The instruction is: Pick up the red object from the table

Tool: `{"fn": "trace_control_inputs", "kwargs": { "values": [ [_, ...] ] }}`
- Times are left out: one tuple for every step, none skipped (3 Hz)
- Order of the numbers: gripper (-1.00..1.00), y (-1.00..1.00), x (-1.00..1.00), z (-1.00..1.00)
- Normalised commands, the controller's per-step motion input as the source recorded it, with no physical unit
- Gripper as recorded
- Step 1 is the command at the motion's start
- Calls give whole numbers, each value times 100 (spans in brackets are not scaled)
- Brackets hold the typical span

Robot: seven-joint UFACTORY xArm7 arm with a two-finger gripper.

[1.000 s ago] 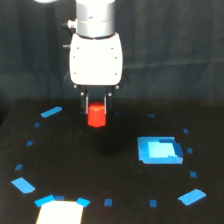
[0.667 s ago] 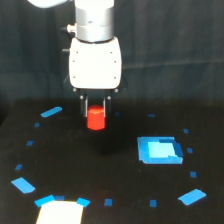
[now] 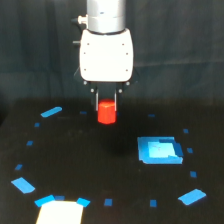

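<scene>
Exterior view. Red object (image 3: pixel 106 112): small plain red-orange upright cylinder, held betw. the fingers of the gripper (image 3: pixel 106 101), which is clamped on its upper part; top edge visible betw. fingers. Cylinder hangs over the far-centre of the black table (image 3: pixel 100 170); whether its base touches the surface can't be told. Blue square patch (image 3: pixel 159 150) lies toward view's right, white patch (image 3: pixel 59 212) cut off at bottom edge. Arm cropped at top.

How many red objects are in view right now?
1. The red object sits between the end effector fingers, above the table, toward the exterior view's left of the blue square. None else visible; the arm could hide something behind it.
</scene>
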Motion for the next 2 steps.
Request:
{"fn": "trace_control_inputs", "kwargs": {
  "values": [
    [-100, -1, -37, 52],
    [-100, 31, -22, -78]
  ]
}}
